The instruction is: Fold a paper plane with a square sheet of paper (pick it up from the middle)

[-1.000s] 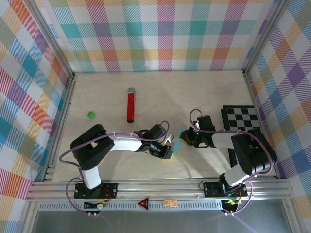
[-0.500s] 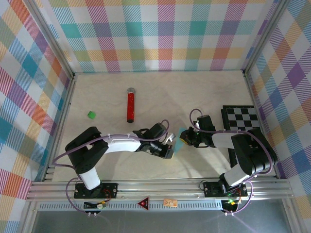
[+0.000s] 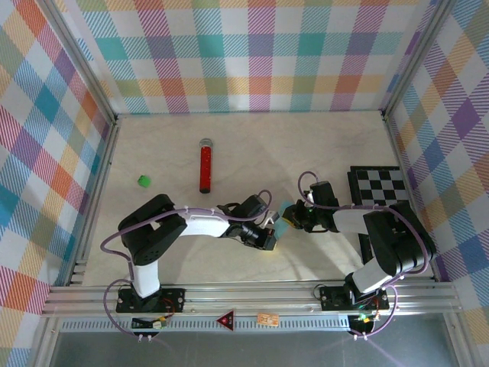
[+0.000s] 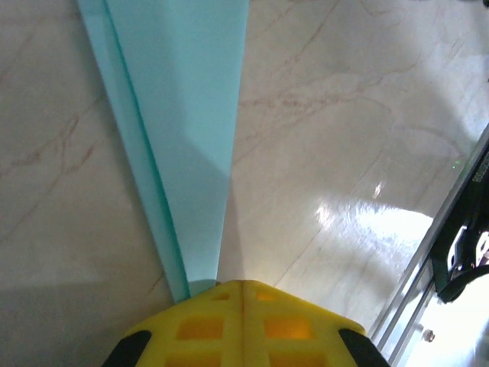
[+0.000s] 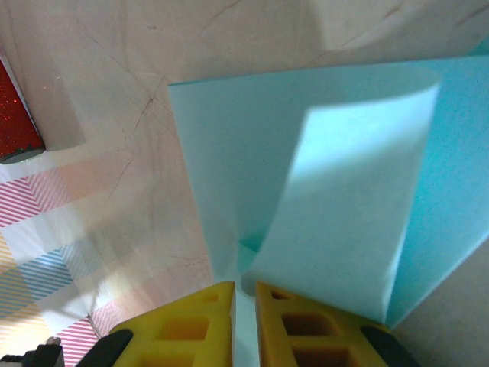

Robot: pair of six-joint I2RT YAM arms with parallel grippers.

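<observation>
- The light cyan paper (image 3: pixel 284 219) is partly folded. It sits between the two grippers at the middle of the near part of the table (image 3: pixel 321 153).
- The left gripper (image 3: pixel 270 232) reaches in from the left with its yellow fingers (image 4: pixel 199 329) pressed together, no gap between them.
- In the left wrist view the paper is a narrow, layered wedge. It tapers down to the tip of one finger and meets it there. I cannot tell whether that end is pinched or only touched.
- The right gripper (image 5: pixel 244 294) comes in from the right, its jaws nearly together with only a thin slit between them.
- A curled flap of the paper runs into that slit but is not yet pinched there, while the rest of the paper spreads out beyond the fingers.
- A red glittery tube (image 3: pixel 205 165) lies farther back on the table, well apart from the paper.
- A small green block (image 3: pixel 143 180) lies to the left of the tube.
- A black-and-white checkered board (image 3: pixel 380 186) lies by the right wall, behind the right arm.
</observation>
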